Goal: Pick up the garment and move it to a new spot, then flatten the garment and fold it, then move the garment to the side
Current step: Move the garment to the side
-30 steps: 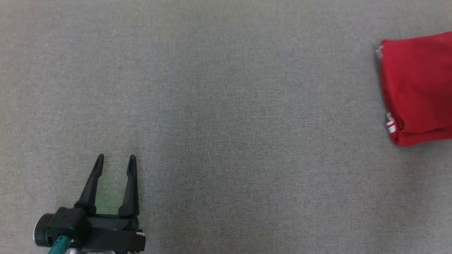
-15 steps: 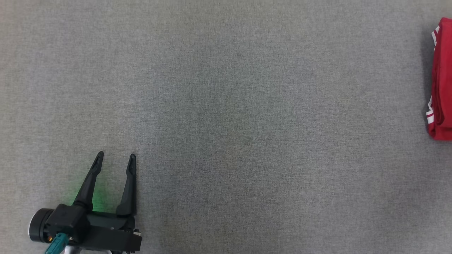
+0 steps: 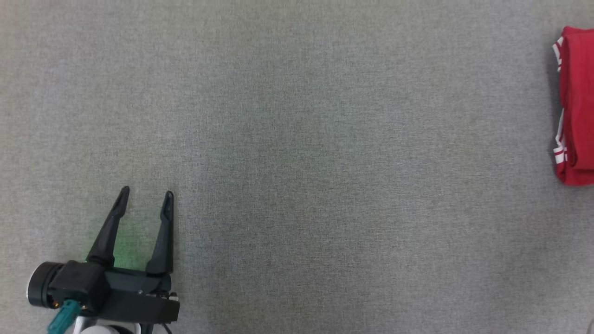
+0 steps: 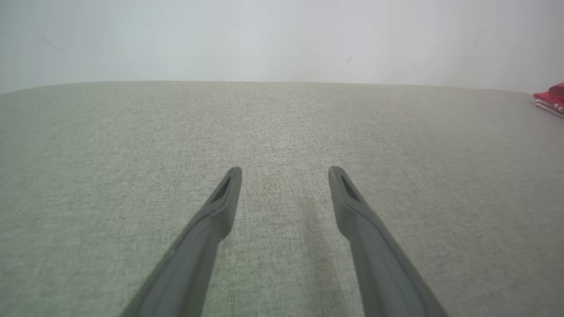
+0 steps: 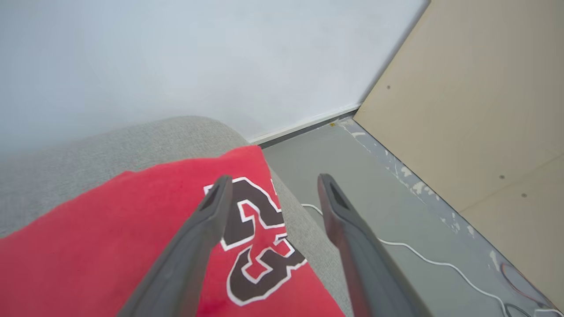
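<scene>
One garment (image 3: pixel 575 106) is counted: a red, folded piece with white striped trim. It is laid flat at the far right edge of the grey tabletop (image 3: pixel 325 162) in the head view, where it is cut off by the frame. In the left wrist view the same garment (image 4: pixel 551 99) is seen as a small red bundle at the far right, well apart from the left gripper (image 4: pixel 285 171).

Two grippers are counted, each with two dark fingers. In the head view the left gripper (image 3: pixel 146 194) is placed at the lower left over bare tabletop, and a faint green glow is cast on the cloth between its fingers (image 3: pixel 106 232). They are spread apart and nothing is held between them.

In the right wrist view the right gripper (image 5: pixel 274 178) is positioned above the garment (image 5: pixel 110 229), near a rounded corner of the tabletop. Its two fingers (image 5: pixel 194 246) are likewise spread wide, with nothing clasped. One number (image 5: pixel 260 246) of two digits, 23, is printed in black with white outlines on the cloth below them. Beyond the corner, one white wall (image 5: pixel 176 66), a grey floor (image 5: pixel 352 167), one beige panel (image 5: pixel 484 110) and one white cable (image 5: pixel 436 263) on the floor are seen.
</scene>
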Controlling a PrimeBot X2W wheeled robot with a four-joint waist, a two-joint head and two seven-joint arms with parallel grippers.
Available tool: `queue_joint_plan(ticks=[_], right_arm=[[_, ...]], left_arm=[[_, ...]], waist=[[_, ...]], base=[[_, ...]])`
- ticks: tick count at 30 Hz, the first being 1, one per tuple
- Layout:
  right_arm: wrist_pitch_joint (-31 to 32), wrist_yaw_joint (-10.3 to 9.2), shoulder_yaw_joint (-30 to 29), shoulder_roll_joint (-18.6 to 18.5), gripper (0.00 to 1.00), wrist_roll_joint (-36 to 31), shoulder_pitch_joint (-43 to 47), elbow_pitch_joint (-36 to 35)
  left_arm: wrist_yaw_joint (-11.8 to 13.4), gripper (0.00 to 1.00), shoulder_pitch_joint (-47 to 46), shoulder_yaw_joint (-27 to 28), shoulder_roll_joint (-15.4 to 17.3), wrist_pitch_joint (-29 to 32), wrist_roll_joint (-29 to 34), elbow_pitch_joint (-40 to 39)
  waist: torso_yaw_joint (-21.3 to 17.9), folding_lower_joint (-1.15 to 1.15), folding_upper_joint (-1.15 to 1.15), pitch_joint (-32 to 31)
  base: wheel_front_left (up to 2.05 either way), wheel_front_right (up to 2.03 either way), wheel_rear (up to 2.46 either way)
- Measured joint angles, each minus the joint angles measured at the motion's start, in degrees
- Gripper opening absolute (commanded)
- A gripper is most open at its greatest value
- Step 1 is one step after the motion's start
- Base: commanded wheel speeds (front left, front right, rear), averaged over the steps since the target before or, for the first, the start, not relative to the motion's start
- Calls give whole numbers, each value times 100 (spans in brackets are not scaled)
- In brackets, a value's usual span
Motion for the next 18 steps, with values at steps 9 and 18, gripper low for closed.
queue_joint_plan(ticks=[9,18], right_arm=[[-1356,0,1646,305,100,1055,703,286],[-2390,0,3143,525,100,2844,2454,-436]], left_arm=[[83,100,222,505,-432,-1,-107,-454],[140,100,466,971,-779,-2,-335,-34]], waist=[[-34,-1,0,-540],[-24,-2,-1,-1341]], base=[[0,0,0],[0,0,0]])
